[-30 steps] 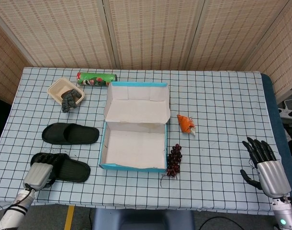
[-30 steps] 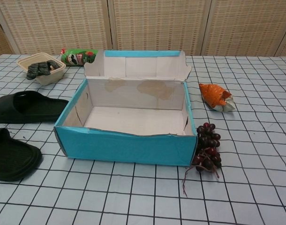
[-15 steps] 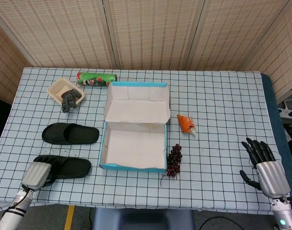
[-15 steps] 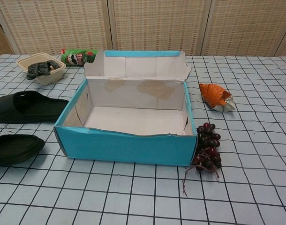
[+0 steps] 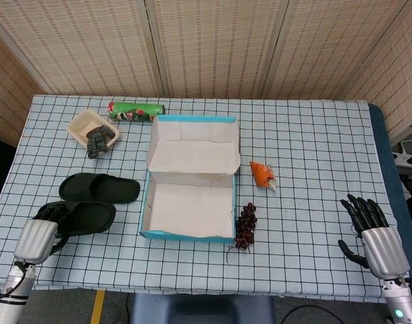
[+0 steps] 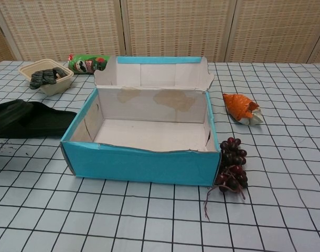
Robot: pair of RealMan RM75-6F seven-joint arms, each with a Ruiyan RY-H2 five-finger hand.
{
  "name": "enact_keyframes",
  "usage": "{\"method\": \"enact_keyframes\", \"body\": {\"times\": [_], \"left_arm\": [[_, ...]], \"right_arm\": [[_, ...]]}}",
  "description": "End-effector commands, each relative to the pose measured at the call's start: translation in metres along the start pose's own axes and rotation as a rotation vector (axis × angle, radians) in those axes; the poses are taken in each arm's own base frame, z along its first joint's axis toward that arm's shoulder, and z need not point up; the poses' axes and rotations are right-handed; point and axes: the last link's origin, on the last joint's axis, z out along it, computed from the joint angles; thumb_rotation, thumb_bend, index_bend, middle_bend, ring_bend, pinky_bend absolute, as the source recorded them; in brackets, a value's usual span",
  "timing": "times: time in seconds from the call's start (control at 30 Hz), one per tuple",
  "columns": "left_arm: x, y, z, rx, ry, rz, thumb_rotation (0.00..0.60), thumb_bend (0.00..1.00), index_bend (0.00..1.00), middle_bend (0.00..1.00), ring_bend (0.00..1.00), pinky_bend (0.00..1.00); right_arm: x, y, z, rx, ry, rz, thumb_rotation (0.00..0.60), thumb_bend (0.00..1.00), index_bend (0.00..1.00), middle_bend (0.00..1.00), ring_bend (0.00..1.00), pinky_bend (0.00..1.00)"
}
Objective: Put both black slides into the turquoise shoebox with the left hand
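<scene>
The left hand (image 5: pixel 37 237) held one black slide (image 5: pixel 84 216) at the left edge of the table (image 5: pixel 314 155).
That slide lay long-ways left to right, its free end toward the turquoise shoebox (image 5: pixel 187 233); the fingers gripped its left end. The other slide (image 5: pixel 100 187) lay just behind it, the same way. The right hand (image 5: pixel 373 236) rested with fingers spread.

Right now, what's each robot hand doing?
Left robot hand: holding the near black slide.
Right robot hand: open, holding nothing.
</scene>
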Motion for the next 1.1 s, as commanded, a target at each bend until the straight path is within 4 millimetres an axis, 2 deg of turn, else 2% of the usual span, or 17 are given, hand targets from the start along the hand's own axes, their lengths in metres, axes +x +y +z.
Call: {"method": "enact_keyframes", "body": {"times": [0.03, 0.17, 0.27, 0.53, 0.6, 0.73, 0.87, 1.0, 1.03, 1.1], "left_arm": [[0.012, 0.004, 0.003, -0.015, 0.05, 0.021, 0.6, 0.54, 0.63, 0.73, 0.62, 0.53], [0.033, 0.017, 0.008, -0.04, 0.118, 0.053, 0.6, 0.56, 0.63, 0.73, 0.62, 0.53], [0.049, 0.036, 0.015, -0.084, 0.141, 0.062, 0.6, 0.56, 0.63, 0.73, 0.62, 0.53], [0.078, 0.112, 0.039, -0.258, 0.086, 0.08, 0.6, 0.56, 0.62, 0.73, 0.62, 0.54], [0.082, 0.129, 0.043, -0.296, 0.072, 0.073, 0.6, 0.56, 0.61, 0.73, 0.62, 0.58], [0.088, 0.165, 0.058, -0.381, 0.031, 0.042, 0.6, 0.56, 0.61, 0.73, 0.62, 0.6], [0.09, 0.189, 0.078, -0.416, 0.003, 0.045, 0.6, 0.56, 0.61, 0.73, 0.62, 0.6], [0.091, 0.201, 0.088, -0.427, -0.009, 0.05, 0.6, 0.56, 0.61, 0.73, 0.62, 0.61], [0.091, 0.212, 0.096, -0.444, -0.02, 0.042, 0.6, 0.56, 0.61, 0.73, 0.62, 0.61], [0.091, 0.221, 0.108, -0.444, -0.036, 0.044, 0.6, 0.56, 0.61, 0.73, 0.62, 0.61]], "right_arm": [[0.0, 0.0, 0.0, 0.001, -0.002, 0.001, 0.6, 0.22, 0.0, 0.0, 0.0, 0.0], [0.0, 0.0, 0.0, 0.002, -0.002, 0.004, 0.6, 0.22, 0.0, 0.0, 0.0, 0.0], [0.0, -0.001, 0.001, 0.004, 0.0, 0.007, 0.6, 0.22, 0.0, 0.0, 0.0, 0.0], [0.003, 0.001, 0.001, 0.006, 0.004, 0.027, 0.6, 0.22, 0.0, 0.0, 0.0, 0.0], [0.005, 0.002, 0.001, 0.004, 0.009, 0.033, 0.6, 0.22, 0.0, 0.0, 0.0, 0.0], [0.008, 0.005, 0.001, 0.0, 0.013, 0.045, 0.6, 0.22, 0.0, 0.0, 0.0, 0.0], [0.01, 0.007, 0.0, -0.003, 0.013, 0.053, 0.6, 0.22, 0.0, 0.0, 0.0, 0.0], [0.011, 0.008, 0.0, -0.004, 0.014, 0.055, 0.6, 0.22, 0.0, 0.0, 0.0, 0.0], [0.012, 0.009, 0.001, -0.008, 0.016, 0.055, 0.6, 0.22, 0.0, 0.0, 0.0, 0.0], [0.012, 0.01, 0.001, -0.011, 0.014, 0.055, 0.6, 0.22, 0.0, 0.0, 0.0, 0.0]]}}
